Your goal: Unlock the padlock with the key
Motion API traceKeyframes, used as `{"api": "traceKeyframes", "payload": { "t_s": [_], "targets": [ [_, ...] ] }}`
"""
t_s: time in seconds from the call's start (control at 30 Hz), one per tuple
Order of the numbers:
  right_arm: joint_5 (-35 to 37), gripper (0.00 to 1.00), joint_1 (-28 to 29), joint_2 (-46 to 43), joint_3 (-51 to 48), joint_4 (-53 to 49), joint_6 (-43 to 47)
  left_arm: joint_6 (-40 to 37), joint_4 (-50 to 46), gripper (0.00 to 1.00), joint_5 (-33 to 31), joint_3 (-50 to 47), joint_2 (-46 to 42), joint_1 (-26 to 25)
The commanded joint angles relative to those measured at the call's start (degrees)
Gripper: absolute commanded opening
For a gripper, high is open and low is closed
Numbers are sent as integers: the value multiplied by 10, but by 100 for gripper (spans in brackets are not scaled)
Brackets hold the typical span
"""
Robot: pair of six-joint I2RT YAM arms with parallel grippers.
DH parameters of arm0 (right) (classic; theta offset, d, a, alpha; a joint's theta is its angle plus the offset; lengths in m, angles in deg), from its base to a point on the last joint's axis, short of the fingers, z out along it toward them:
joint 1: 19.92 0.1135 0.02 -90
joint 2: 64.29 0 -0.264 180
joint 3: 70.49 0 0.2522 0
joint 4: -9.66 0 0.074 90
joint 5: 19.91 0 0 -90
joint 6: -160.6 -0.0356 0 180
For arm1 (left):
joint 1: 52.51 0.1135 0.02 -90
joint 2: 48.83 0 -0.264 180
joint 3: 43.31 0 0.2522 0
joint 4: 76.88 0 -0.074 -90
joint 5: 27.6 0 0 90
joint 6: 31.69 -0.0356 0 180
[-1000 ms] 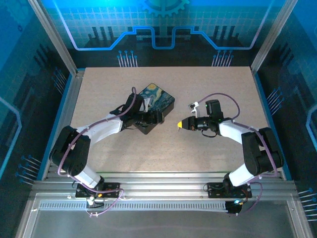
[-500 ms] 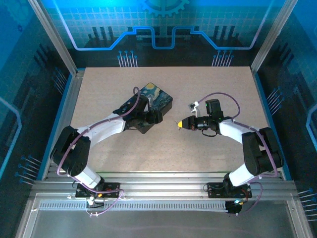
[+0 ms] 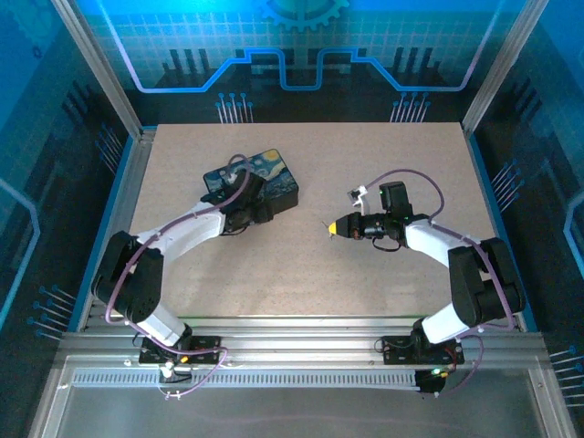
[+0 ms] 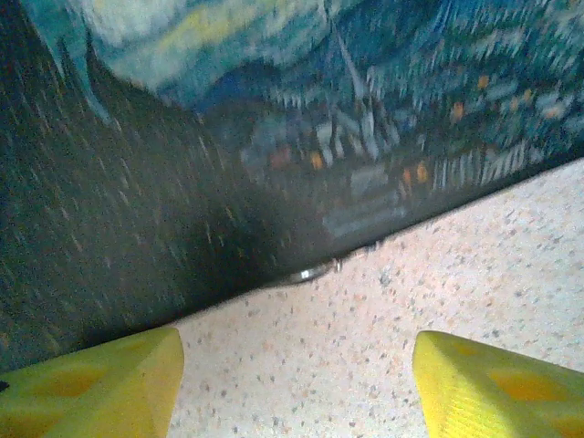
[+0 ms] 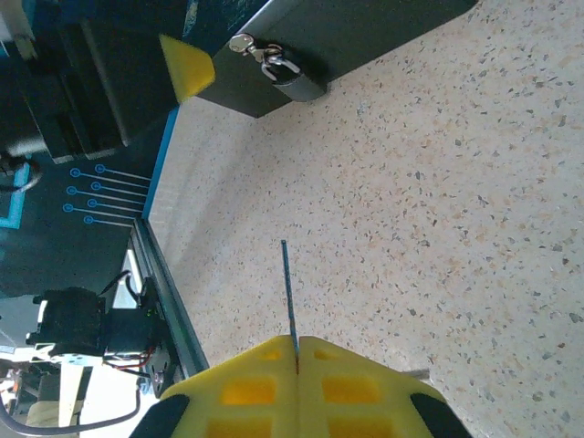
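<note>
Right wrist: right hand (image 5: 297, 349) pinches thin grey key (image 5: 288, 292); dark padlock (image 5: 299, 84) on box (image 5: 365, 36); left hand (image 4: 292, 365) parted, empty.

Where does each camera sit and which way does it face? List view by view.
Top external: overhead from the near edge, looking down at table, box, left arm, right arm.
Left wrist: close against the box; left gripper open below.
Right wrist: low, facing the padlock; right gripper shut on key.
Shared: all see the box.
</note>
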Motion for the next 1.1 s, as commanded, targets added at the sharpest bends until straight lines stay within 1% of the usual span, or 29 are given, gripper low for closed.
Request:
{"api": "traceKeyframes", "payload": {
  "t_s": [0.0, 0.13, 0.23, 0.33, 0.57, 0.73, 0.87, 1.07],
  "targets": [
    [1, 0, -3, -9, 20, -8, 6, 60, -40, 69, -66, 7, 37, -55],
    [-3, 0, 0, -12, 20, -6, 5, 122, -36, 69, -106, 21, 96, -76],
    [-5, 0, 0, -19, 17, -7, 9, 138, -16, 69, -141, 28, 122, -79],
    [-7, 0, 1, -24, 11, -4, 12, 132, 2, 68, -164, 39, 143, -78],
    [-9, 0, 1, -11, 10, 10, 13, 105, 67, 68, -169, 50, 164, -68],
    [-19, 0, 0, 10, 13, 26, 7, 99, 75, 68, -175, 67, 187, -54],
    [-22, 0, 1, 19, 17, 28, 8, 100, 79, 65, -187, 70, 198, -53],
    [-27, 0, 1, 38, 25, 32, 9, 92, 98, 55, -200, 71, 204, -50]
  ]
}}
